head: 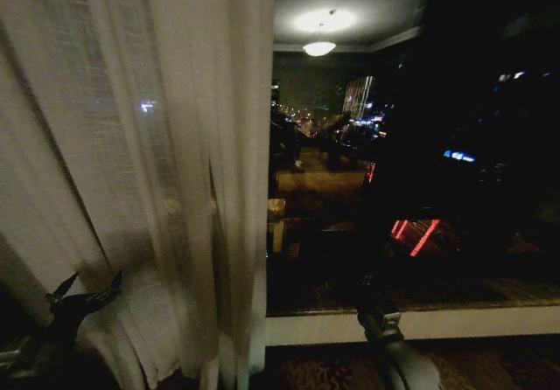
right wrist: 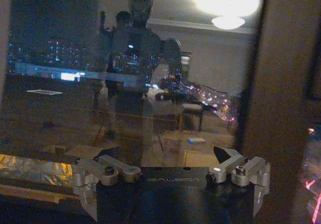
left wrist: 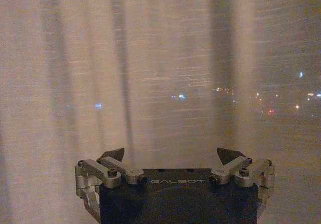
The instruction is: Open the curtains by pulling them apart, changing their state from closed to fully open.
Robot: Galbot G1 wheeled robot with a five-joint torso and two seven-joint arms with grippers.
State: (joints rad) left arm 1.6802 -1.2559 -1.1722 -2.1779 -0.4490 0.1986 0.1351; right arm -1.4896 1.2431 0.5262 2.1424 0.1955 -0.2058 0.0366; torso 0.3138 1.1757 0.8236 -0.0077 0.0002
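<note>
A sheer off-white pleated curtain hangs over the left part of the window, and its free edge falls near the middle of the head view. My left gripper is low at the left, open, with its fingertips right at the fabric. In the left wrist view the left gripper stands open with nothing between the fingers, and the curtain hangs close in front of it. My right gripper is open and empty, facing bare window glass. The right arm rises from the bottom of the head view.
Right of the curtain, the dark window glass shows city lights and mirrors a ceiling lamp and the robot. A white sill runs below it, above patterned carpet. A dark upright frame stands beside the right gripper.
</note>
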